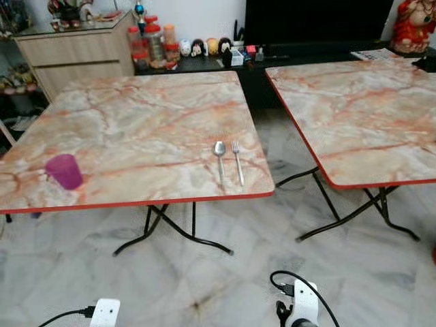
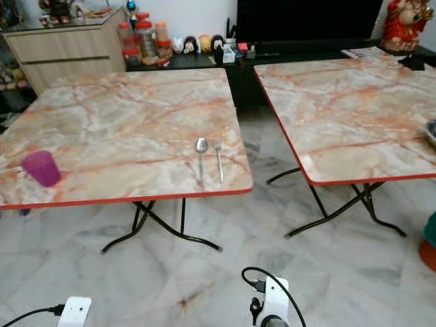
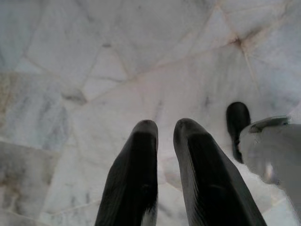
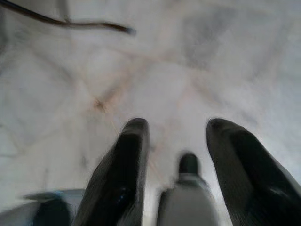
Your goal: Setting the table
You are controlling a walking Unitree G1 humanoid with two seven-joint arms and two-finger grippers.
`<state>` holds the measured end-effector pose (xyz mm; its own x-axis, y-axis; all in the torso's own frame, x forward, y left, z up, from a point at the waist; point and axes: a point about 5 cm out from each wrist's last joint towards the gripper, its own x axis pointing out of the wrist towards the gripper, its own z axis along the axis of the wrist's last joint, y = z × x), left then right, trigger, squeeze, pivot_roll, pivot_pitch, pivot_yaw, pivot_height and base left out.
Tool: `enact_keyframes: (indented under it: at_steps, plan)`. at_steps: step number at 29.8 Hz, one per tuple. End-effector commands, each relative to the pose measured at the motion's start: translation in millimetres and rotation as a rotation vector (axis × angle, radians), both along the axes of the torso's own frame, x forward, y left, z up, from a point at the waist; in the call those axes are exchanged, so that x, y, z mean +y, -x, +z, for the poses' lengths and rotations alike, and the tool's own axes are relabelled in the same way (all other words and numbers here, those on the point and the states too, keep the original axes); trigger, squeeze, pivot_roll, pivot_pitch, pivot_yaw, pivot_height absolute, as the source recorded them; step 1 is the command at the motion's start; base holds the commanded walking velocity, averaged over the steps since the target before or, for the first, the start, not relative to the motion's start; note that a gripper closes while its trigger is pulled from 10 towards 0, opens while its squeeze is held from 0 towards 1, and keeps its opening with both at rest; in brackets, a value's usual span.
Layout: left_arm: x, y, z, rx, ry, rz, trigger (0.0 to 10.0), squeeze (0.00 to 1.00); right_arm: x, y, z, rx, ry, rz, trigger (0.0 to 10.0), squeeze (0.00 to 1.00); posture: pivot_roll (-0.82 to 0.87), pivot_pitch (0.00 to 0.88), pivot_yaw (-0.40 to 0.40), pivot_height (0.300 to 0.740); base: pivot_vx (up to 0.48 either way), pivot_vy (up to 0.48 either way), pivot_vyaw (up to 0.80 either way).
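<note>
**Marble-topped table half laid, both arms hanging idle**

Marble-patterned laminate with a red edge covers the near table (image 1: 136, 129), which stands on thin black folding legs. A spoon (image 1: 219, 158) and a fork (image 1: 237, 162) lie side by side, close together but apart, near the table's front right corner, handles pointing toward the robot. A purple cup (image 1: 65, 170) stands upright near the front left edge, well apart from the cutlery. A second table (image 1: 361, 116) of the same pattern stands to the right, across a gap of pale marble floor (image 1: 225, 286).

Both arms hang low over that floor. The left gripper (image 3: 164, 136) has its fingers nearly together, a narrow slit between them, and holds nothing. The right gripper (image 4: 176, 141) has its fingers clearly apart and is likewise empty.

Setting looks only partly done: cutlery and a cup are out, and no plate can be seen at this place. The spoon and fork are probably light, stiff and slick metal lying flat on a smooth top, so they would be hard to pinch from above; taking one across its thin handle near the middle seems the surest hold. The cup looks like light plastic, easy to tip; a grip across its wall below the rim should keep it steady.
</note>
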<state>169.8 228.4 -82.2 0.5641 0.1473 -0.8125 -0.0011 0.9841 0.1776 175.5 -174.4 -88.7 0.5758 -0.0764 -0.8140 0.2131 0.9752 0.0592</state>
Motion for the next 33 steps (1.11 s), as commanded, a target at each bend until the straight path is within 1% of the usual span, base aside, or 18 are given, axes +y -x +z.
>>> enact_keyframes:
  at_steps: [1, 10, 15, 18, 21, 24, 29, 33]
  plan:
    - [6.7, 2.8, 0.4, 0.009, -0.023, -0.010, 10.0, 0.00, 5.5, -7.6, 3.4, -0.030, -0.005, 0.016, 10.0, 0.00, 0.08, 0.000, 0.042, 0.740, 0.000, 0.379, 0.00]
    - [8.9, -3.3, 3.7, -0.005, -0.030, -0.010, 10.0, 0.00, 4.8, -10.4, 4.7, -0.035, -0.007, 0.010, 10.0, 0.00, 0.08, 0.000, 0.050, 0.740, 0.000, 0.351, 0.00]
    - [7.1, -5.3, 4.2, -0.014, -0.030, -0.012, 10.0, 0.00, 3.8, -9.4, 4.3, -0.030, -0.002, 0.008, 10.0, 0.00, 0.07, 0.000, 0.054, 0.740, 0.000, 0.000, 0.00]
    - [6.0, -6.2, 4.6, -0.033, -0.009, 0.012, 10.0, 0.00, 3.9, -9.4, 4.3, -0.031, 0.000, 0.007, 10.0, 0.00, 0.07, 0.000, 0.053, 0.740, 0.000, 0.000, 0.00]
    - [5.6, -6.4, 4.8, -0.042, -0.002, 0.025, 10.0, 0.00, 3.6, -9.2, 4.2, -0.031, 0.006, 0.007, 10.0, 0.00, 0.07, 0.000, 0.054, 0.740, 0.000, 0.000, 0.48]
    - [5.6, -4.6, 3.6, -0.020, -0.016, 0.007, 10.0, 0.00, 3.2, -8.8, 4.1, -0.032, 0.002, -0.002, 10.0, 0.00, 0.07, 0.000, 0.053, 0.740, 0.000, 0.000, -0.37]
    - [6.2, -4.6, 4.0, -0.034, -0.006, 0.026, 10.0, 0.00, 3.3, -8.9, 4.2, -0.033, -0.002, -0.008, 10.0, 0.00, 0.07, 0.000, 0.054, 0.740, 0.000, 0.000, 0.00]
    - [7.1, -4.8, 4.5, -0.039, -0.010, 0.027, 10.0, 0.00, 3.3, -10.0, 4.8, -0.036, 0.015, 0.022, 10.0, 0.00, 0.07, 0.000, 0.055, 0.740, 0.313, 0.000, 0.00]
